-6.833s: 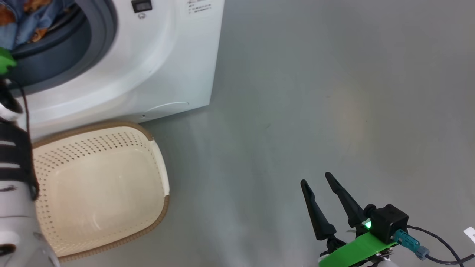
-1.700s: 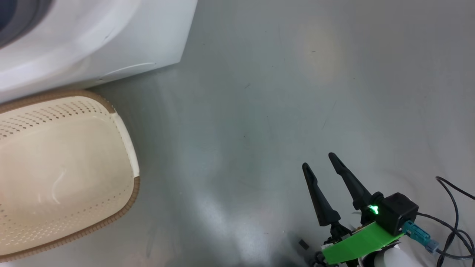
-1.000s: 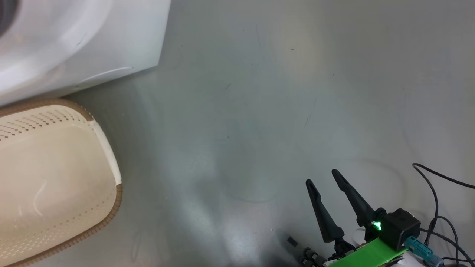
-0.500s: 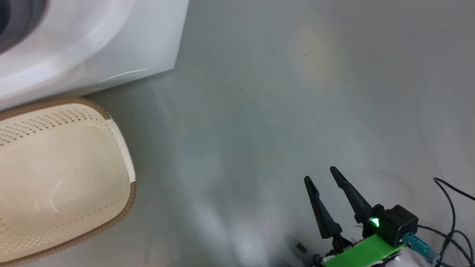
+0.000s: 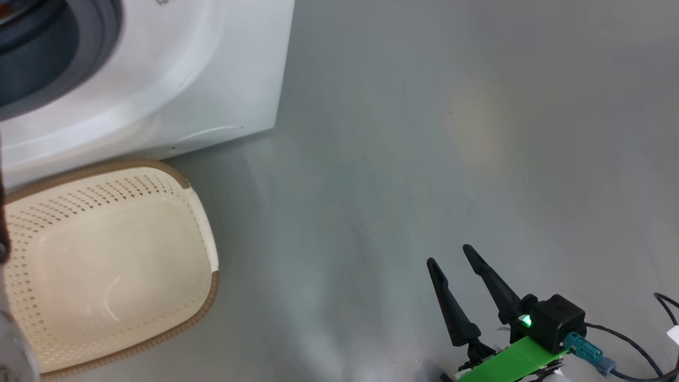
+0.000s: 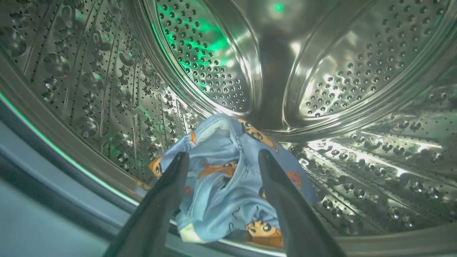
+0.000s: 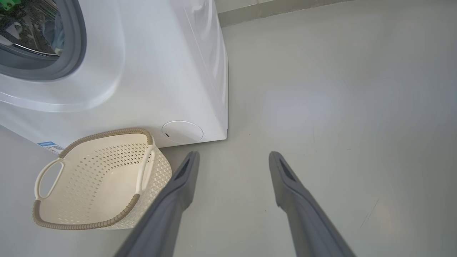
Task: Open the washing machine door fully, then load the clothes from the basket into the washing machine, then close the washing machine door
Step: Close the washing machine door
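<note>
Inside the washing machine's steel drum (image 6: pixel 357 71), light-blue clothes (image 6: pixel 228 178) with orange bears lie at the drum's front lip. My left gripper (image 6: pixel 221 157) is open just above them, a finger on either side, nothing gripped. The white washing machine (image 5: pixel 201 79) stands at the upper left of the head view, its grey ring (image 5: pixel 101 37) in sight. The cream basket (image 5: pixel 111 265) sits on the floor in front of it with no clothes in it, also seen as the basket (image 7: pixel 96 178) in the right wrist view. My right gripper (image 5: pixel 448 254) hangs open over bare floor. The door is out of view.
Grey floor (image 5: pixel 424 132) spreads to the right of the machine. Dark cables (image 5: pixel 636 350) trail at the lower right near my right wrist. A blue label (image 7: pixel 46 144) is on the machine's lower front.
The head camera has swung back toward the machine, so the ring and basket show more. My right gripper keeps its open pose.
</note>
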You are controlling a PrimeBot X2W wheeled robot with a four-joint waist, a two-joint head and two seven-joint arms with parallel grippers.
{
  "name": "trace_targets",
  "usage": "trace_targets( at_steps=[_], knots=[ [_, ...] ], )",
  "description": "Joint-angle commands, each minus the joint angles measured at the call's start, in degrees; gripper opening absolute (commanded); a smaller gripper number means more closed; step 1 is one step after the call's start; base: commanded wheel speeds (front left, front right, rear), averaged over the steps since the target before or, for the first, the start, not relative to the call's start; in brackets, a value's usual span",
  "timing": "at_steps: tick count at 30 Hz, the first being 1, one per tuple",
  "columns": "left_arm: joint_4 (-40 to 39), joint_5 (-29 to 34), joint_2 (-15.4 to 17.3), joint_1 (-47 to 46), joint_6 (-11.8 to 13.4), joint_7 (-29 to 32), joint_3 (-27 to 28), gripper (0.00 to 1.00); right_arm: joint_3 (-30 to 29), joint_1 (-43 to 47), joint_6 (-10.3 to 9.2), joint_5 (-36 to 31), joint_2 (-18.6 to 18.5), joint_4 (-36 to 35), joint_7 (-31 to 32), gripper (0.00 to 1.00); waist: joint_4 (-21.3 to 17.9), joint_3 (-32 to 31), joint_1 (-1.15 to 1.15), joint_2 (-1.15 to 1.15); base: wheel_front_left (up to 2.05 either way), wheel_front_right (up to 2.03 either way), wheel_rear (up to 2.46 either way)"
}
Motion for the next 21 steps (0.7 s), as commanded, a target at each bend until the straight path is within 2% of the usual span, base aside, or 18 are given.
trace_targets(
  at_steps=[1,11,21],
  knots=[
    [-0.7,1.0,1.7,2.4,0.0,-0.3,-0.1,1.00,1.3,-0.2,0.09,0.3,-0.6,-0.6,-0.3,1.00,0.9,-2.0,0.00,0.00,0.00,0.00,0.00],
    [-1.3,1.9,-1.2,9.9,-1.4,-0.3,-0.5,1.00,0.8,0.1,0.09,1.0,-0.2,0.5,-0.3,1.00,2.9,-7.2,0.00,0.00,0.00,0.00,0.00],
    [-6.4,2.9,-4.7,21.7,-5.0,-0.3,-1.1,1.00,-0.4,0.7,0.09,1.3,-0.1,1.5,-0.3,1.00,5.3,-15.3,0.00,0.00,0.00,0.00,0.00]
  ],
)
